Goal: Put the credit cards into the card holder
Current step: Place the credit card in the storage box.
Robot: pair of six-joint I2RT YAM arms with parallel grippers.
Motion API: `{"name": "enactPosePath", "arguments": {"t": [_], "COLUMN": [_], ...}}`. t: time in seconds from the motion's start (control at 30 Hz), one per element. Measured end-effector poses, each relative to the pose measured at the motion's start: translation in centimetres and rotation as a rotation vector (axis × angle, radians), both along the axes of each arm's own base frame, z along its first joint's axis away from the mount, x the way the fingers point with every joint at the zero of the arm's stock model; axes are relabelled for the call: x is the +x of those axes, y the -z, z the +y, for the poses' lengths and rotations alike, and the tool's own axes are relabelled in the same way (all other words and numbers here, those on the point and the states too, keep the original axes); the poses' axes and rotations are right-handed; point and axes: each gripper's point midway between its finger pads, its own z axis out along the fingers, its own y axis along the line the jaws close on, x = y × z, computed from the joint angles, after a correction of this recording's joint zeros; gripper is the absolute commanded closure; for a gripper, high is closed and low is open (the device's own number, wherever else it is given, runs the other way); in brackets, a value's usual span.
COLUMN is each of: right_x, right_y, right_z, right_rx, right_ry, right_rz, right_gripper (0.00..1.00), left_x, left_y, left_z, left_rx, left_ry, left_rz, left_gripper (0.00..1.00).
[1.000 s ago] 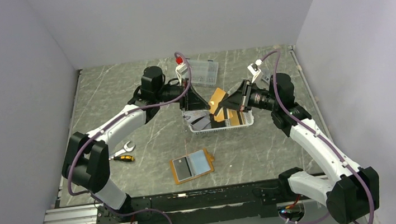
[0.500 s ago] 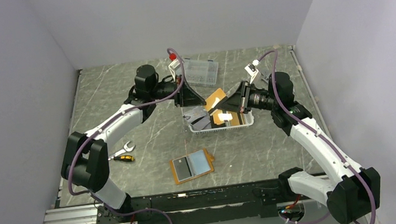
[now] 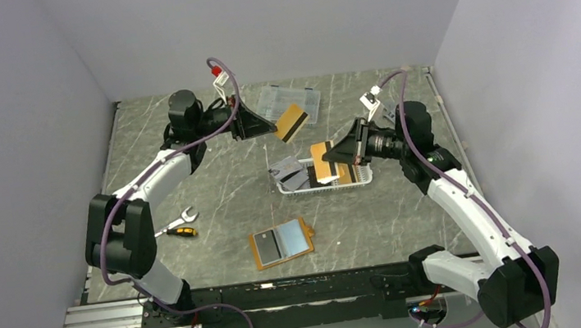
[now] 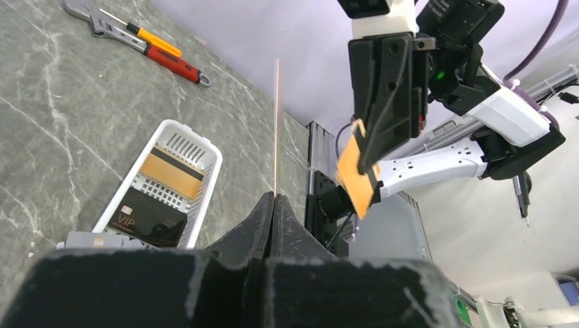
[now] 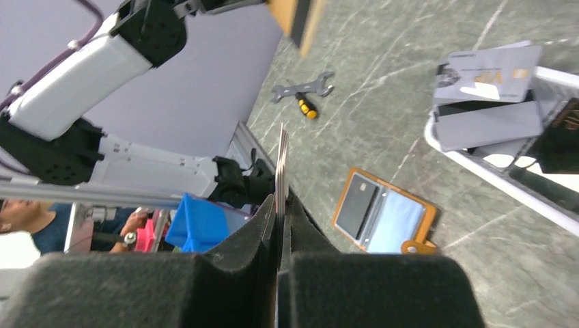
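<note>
My left gripper (image 3: 271, 128) is shut on a gold-brown credit card (image 3: 292, 122) with a black stripe, held in the air left of and behind the white basket (image 3: 363, 179). In the left wrist view that card (image 4: 276, 123) shows edge-on between the closed jaws. My right gripper (image 3: 337, 155) is shut on another gold card (image 3: 323, 163) over the basket; in the right wrist view it is a thin edge (image 5: 281, 157). Grey cards (image 5: 488, 72) and a black one (image 4: 147, 217) lie in the basket. The orange card holder (image 3: 282, 242) lies open near the front, with a dark card in one pocket.
A clear compartment box (image 3: 290, 98) sits at the back behind the basket. A wrench (image 3: 183, 218) and a yellow-handled screwdriver (image 3: 182, 232) lie on the table at the left. Grey walls close in the left, back and right sides.
My left gripper has shut on the gold-brown card and carried it up and away from the basket, leftward and back. The right gripper stays over the basket, still holding its card.
</note>
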Motion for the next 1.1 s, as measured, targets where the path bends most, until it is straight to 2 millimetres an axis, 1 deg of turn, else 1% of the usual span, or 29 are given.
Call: {"name": "enactPosePath", "arguments": {"t": [0.07, 0.17, 0.23, 0.27, 0.3, 0.43, 0.57, 0.67, 0.77, 0.93, 1.03, 1.1], "right_x": [0.8, 3.1, 5.2, 5.9, 6.8, 9.0, 10.0, 10.2, 10.5, 10.7, 10.6, 10.6], "right_y": [0.4, 1.7, 3.7, 4.7, 6.1, 11.1, 14.8, 16.7, 17.7, 19.0, 19.7, 20.1], "right_z": [-0.6, -2.0, -3.3, -3.8, -4.4, -6.4, -7.8, -8.9, -9.7, -10.4, -10.8, -11.1], "right_rx": [-0.027, -0.093, -0.168, -0.200, -0.245, -0.406, -0.528, -0.600, -0.649, -0.694, -0.719, -0.736], "right_ry": [0.035, 0.136, 0.220, 0.248, 0.283, 0.365, 0.396, 0.421, 0.442, 0.460, 0.470, 0.481], "right_rz": [0.010, 0.046, 0.092, 0.113, 0.142, 0.245, 0.306, 0.330, 0.335, 0.346, 0.359, 0.366], "right_gripper": [1.00, 1.00, 1.00, 1.00, 1.00, 1.00, 1.00, 1.00, 1.00, 1.00, 0.98, 0.95], "left_x": [-0.1, -0.5, -0.8, -1.0, -1.2, -1.7, -2.1, -2.1, -2.2, -2.3, -2.4, -2.4], "left_y": [-0.1, -0.4, -0.8, -1.0, -1.2, -1.6, -1.8, -1.7, -1.6, -1.6, -1.6, -1.6], "left_z": [0.1, 0.2, 0.3, 0.4, 0.4, 0.6, 0.7, 0.8, 0.7, 0.5, 0.4, 0.4], "left_rx": [-0.003, -0.008, -0.012, -0.014, -0.015, -0.015, -0.015, -0.014, -0.012, -0.012, -0.011, -0.011], "left_ry": [-0.001, -0.001, -0.001, 0.000, -0.001, -0.002, -0.002, -0.001, 0.000, 0.006, 0.011, 0.011], "left_rz": [0.003, 0.001, -0.013, -0.019, -0.026, -0.050, -0.068, -0.069, -0.067, -0.071, -0.075, -0.075], "left_gripper": [1.00, 1.00, 1.00, 1.00, 1.00, 1.00, 1.00, 1.00, 1.00, 1.00, 1.00, 1.00]}}
